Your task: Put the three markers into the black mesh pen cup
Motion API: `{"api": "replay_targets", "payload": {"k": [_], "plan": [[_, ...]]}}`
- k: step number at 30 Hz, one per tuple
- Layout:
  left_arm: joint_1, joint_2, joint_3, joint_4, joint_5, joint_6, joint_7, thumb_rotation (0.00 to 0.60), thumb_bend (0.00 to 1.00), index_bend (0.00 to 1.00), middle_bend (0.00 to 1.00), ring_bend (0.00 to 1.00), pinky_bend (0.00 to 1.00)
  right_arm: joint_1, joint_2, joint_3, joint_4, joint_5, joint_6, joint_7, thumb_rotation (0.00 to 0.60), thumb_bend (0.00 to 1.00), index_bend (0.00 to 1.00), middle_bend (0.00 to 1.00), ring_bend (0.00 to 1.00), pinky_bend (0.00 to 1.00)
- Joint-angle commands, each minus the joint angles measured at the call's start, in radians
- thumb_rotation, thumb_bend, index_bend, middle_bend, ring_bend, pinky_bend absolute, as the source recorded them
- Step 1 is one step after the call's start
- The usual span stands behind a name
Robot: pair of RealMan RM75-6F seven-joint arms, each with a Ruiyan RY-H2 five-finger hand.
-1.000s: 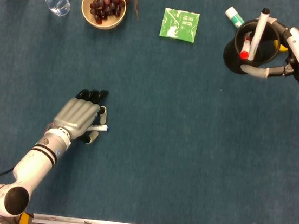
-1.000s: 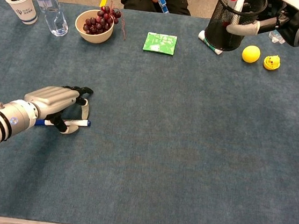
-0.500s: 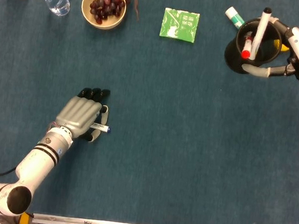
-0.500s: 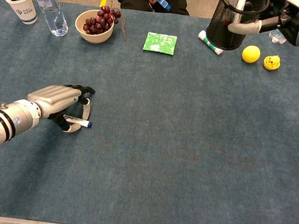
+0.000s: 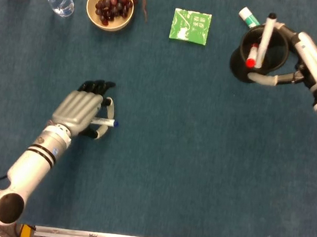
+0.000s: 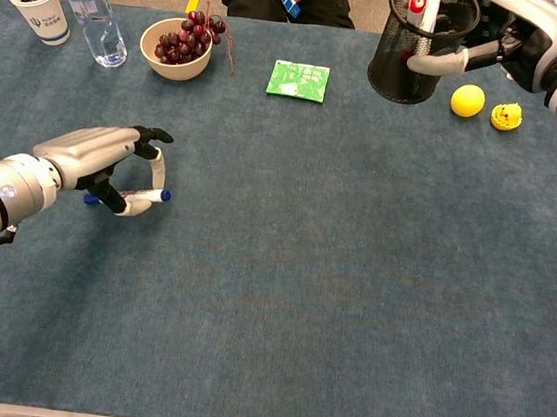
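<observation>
Farthest left, the left hand [image 6: 102, 170] is pinching the blue-capped marker [image 6: 147, 195] between thumb and curled fingers, the pen lying crosswise under its palm with the blue tip poking out on the side toward the bench's middle. In the chest view the hand and pen seem to be sitting just clear of the blue bench [image 6: 311, 273], though I cannot tell for certain whether the pen is fully off the cloth. Judging by this, the step in hand is the pick-up of the third marker.

Well apart from that hand, far across the bench, the right hand [image 5: 304, 58] is wrapping its fingers around the wall of the black mesh pen cup [image 5: 257, 56], gripping it and apparently holding it tilted toward the bench's middle. Inside the cup, the red-capped marker [image 5: 262, 40] is leaning with its cap up near the rim. Just behind the cup, on the side away from the right hand's wrist, the green-capped marker [image 5: 247, 15] is lying on the bench, so it is looking as though two markers are in and two are still out.

The next move is calling for the left hand to be carrying its pen across, tipping it end-down over the cup's mouth and letting go, while the right hand is bringing the cup to meet it.
</observation>
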Motion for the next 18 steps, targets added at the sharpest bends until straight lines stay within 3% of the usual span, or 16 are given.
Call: {"api": "replay_targets", "payload": {"k": [1, 18], "plan": [[0.014, 0.051, -0.039, -0.041, 0.025, 0.005, -0.066, 0.6, 0.35, 0.54, 0.08, 0.0, 0.05, 0.012, -0.018, -0.004, 0.0, -0.002, -0.012, -0.008, 0.6, 0.36, 0.55, 0.45, 0.34, 0.29], [0.081, 0.337, -0.248, -0.233, 0.031, 0.018, -0.426, 0.6, 0.35, 0.55, 0.08, 0.0, 0.06, 0.117, -0.222, -0.027, 0.051, -0.019, -0.097, -0.042, 0.6, 0.36, 0.55, 0.45, 0.34, 0.29]]}}
